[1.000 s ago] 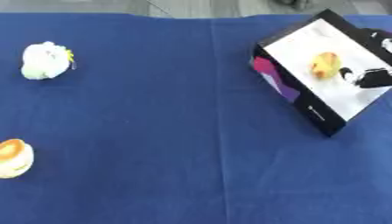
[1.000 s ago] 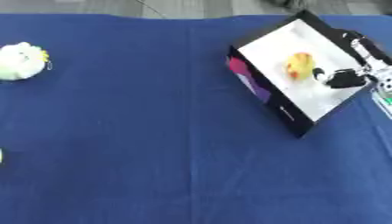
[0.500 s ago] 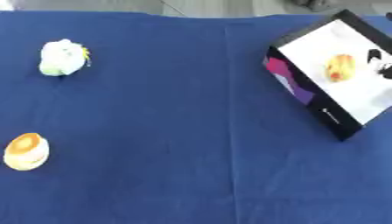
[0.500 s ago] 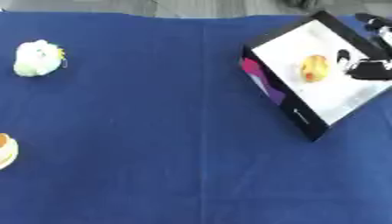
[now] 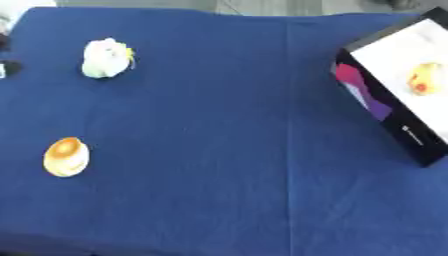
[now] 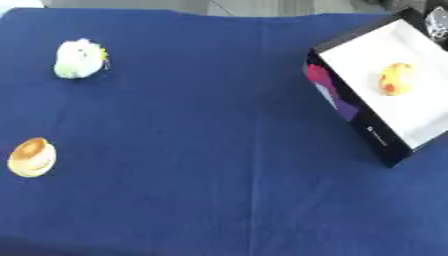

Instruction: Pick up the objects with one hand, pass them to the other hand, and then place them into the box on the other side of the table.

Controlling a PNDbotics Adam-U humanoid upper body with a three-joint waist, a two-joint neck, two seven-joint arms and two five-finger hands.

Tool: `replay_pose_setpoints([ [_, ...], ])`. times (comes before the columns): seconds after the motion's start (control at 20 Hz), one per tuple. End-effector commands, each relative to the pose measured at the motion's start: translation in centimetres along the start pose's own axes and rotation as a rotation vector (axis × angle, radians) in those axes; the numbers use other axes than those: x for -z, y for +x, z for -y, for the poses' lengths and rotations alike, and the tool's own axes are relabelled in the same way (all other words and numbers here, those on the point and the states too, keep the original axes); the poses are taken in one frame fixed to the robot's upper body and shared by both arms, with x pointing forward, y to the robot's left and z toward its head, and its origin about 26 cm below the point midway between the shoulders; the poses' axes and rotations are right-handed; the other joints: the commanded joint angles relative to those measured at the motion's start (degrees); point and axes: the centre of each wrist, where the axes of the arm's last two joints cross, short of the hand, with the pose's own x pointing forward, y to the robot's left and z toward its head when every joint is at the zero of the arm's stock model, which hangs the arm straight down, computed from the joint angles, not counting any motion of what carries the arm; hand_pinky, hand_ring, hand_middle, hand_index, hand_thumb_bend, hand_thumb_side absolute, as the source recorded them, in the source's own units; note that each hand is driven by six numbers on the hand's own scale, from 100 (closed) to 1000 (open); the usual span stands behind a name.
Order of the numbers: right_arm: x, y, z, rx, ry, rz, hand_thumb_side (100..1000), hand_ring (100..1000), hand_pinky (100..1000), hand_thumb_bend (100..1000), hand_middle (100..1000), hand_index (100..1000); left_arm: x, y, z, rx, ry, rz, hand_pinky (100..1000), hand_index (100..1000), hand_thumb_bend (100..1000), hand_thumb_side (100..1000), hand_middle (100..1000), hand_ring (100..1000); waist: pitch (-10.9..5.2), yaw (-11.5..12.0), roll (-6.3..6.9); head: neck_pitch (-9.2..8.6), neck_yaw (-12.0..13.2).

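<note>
A white and pale green plush toy (image 5: 107,58) lies on the blue cloth at the far left. Nearer, a round orange and cream bun-like thing (image 5: 66,156) rests at the left. On the right stands a black box (image 6: 350,116) with a white inside, and a yellow and orange thing (image 6: 395,79) lies in it. A dark piece of my left hand (image 5: 9,67) shows at the left edge, level with the plush toy and apart from it. A dark and grey bit of my right hand (image 6: 436,19) shows at the top right corner, beyond the box.
The blue cloth (image 5: 227,150) covers the whole table, with a straight crease running down its middle. Grey floor shows past the far edge.
My right hand has left the inside of the box and drawn back to the top right corner. The camera has turned left, so everything sits further right in the picture.
</note>
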Motion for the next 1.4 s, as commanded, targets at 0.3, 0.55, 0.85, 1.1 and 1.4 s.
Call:
replay_pose_setpoints([
  [0.3, 0.0, 1.9, 0.4, -0.015, -0.028, 0.045, 261, 1000, 961, 100, 1000, 998, -3.8, 1.6, -0.7, 0.162, -0.175, 0.015, 932, 887, 545, 587, 799, 898, -1.01, 0.5, 0.30, 0.11, 0.1],
  [0.55, -0.1, 1.8, 0.1, -0.013, -0.020, 0.037, 267, 1000, 961, 100, 1000, 996, -2.9, 4.0, 0.8, 0.163, -0.158, 0.020, 931, 887, 608, 557, 782, 896, -1.00, 0.4, 0.20, 0.23, 0.1],
  [0.85, -0.1, 1.8, -0.8, 0.005, 0.015, 0.043, 279, 1000, 960, 100, 1000, 993, -0.3, 6.1, 2.0, 0.216, -0.083, -0.044, 900, 864, 706, 564, 774, 893, -1.11, 0.0, 0.28, 0.26, 0.0],
  [1.1, -0.1, 1.8, -2.4, 0.043, 0.082, 0.041, 326, 1000, 963, 100, 1000, 996, 2.8, 7.4, 3.6, 0.324, -0.102, -0.102, 897, 873, 748, 541, 783, 903, -1.32, 0.1, 0.58, 0.64, 0.0],
  [1.4, -0.1, 1.9, -3.3, 0.045, 0.125, 0.023, 335, 1000, 962, 100, 1000, 996, 4.5, 7.8, 4.9, 0.322, -0.280, -0.019, 924, 885, 713, 457, 782, 910, -1.28, 0.0, 0.65, 0.81, 0.1],
])
